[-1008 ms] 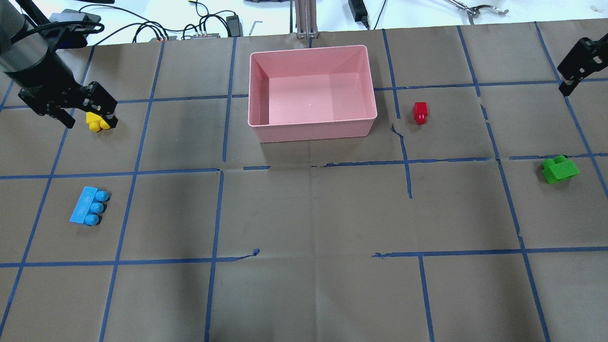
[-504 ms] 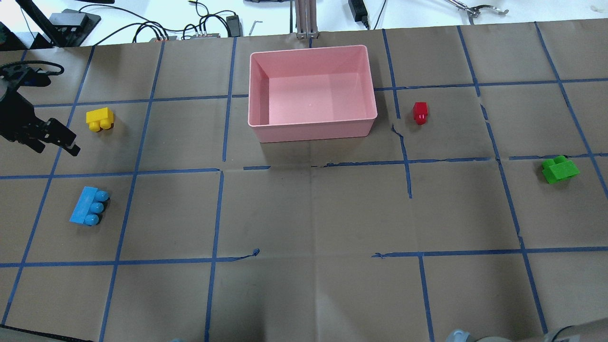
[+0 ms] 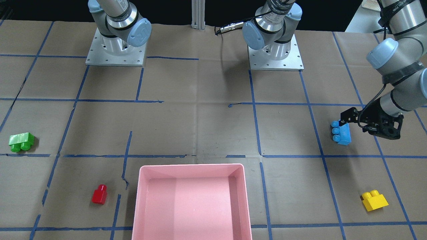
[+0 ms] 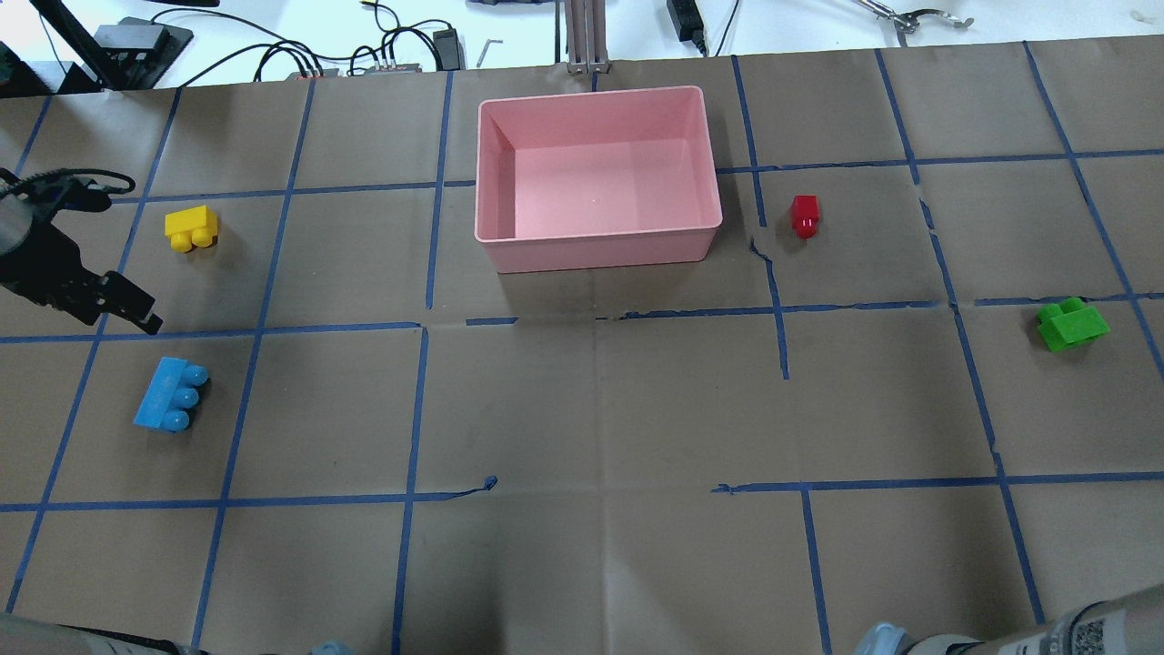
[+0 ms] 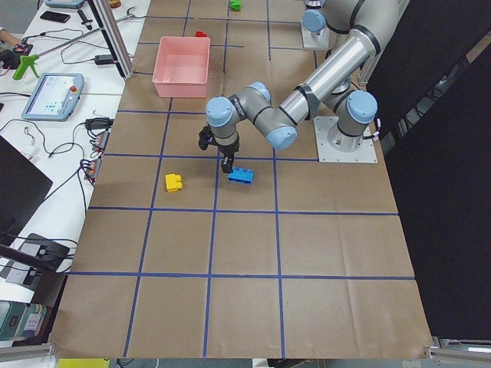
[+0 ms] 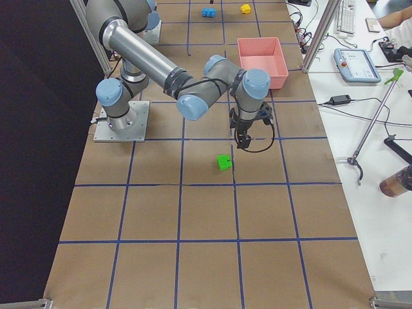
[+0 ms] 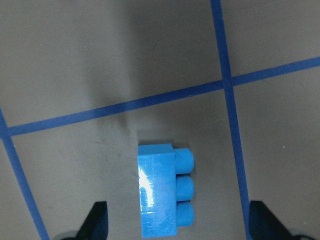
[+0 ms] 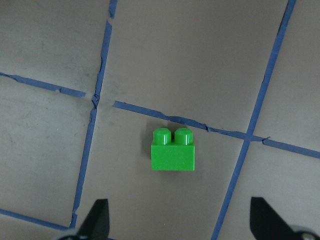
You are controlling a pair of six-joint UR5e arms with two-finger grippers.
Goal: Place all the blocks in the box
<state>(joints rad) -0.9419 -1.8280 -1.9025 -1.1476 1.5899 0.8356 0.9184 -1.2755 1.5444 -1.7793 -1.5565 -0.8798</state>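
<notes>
Left pincer hangs over the left end of the brown paper-covered bench, its two black fingers spread apart and gripping nothing. It sits between the yellow two-stud plastic brick on the far side and the blue three-stud plastic brick on the near side, touching neither. The blue brick lies on its side, studs pointing toward the middle of the bench. The shallow pink plastic box stands at the far centre, well apart from every brick. Just to its right lies the small red single-stud brick, and nearer the right end the green two-stud brick. The right pincer hovers over the green brick, fingers wide apart and clear of it.
</notes>
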